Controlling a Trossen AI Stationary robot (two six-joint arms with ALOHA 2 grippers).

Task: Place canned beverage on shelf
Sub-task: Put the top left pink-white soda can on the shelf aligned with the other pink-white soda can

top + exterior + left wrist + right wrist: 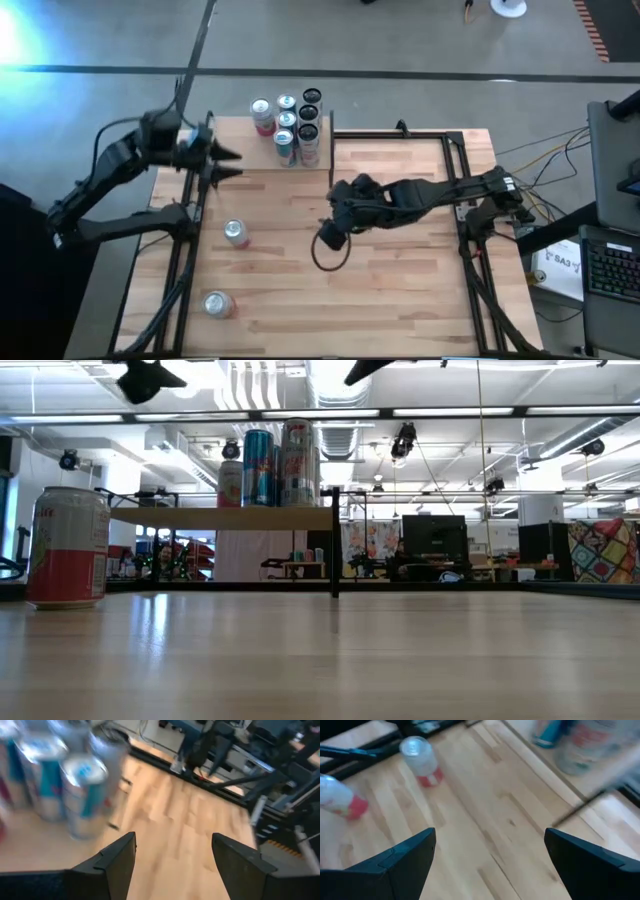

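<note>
The shelf [262, 150] stands at the table's far edge, a light-wood board [200, 517] raised on thin dark end panels. Several cans [290, 125] stand upright on it. Two red-and-white cans stand upright on the tabletop, one at mid-left [236, 233] and one near the front left [217, 303]. My left gripper [232, 164] hangs open above the left part of the shelf, nothing between its fingers [172, 855]. My right gripper [330, 252] hangs open above the table's middle, pointing toward the two loose cans [422, 760] and holding nothing.
Black frame rails run along the table's left side [185, 250] and right side [470, 260], and a black bar [400, 135] crosses the far right. Bare tabletop lies between the loose cans and the right rail. In the low view one can [68, 547] stands close at the left.
</note>
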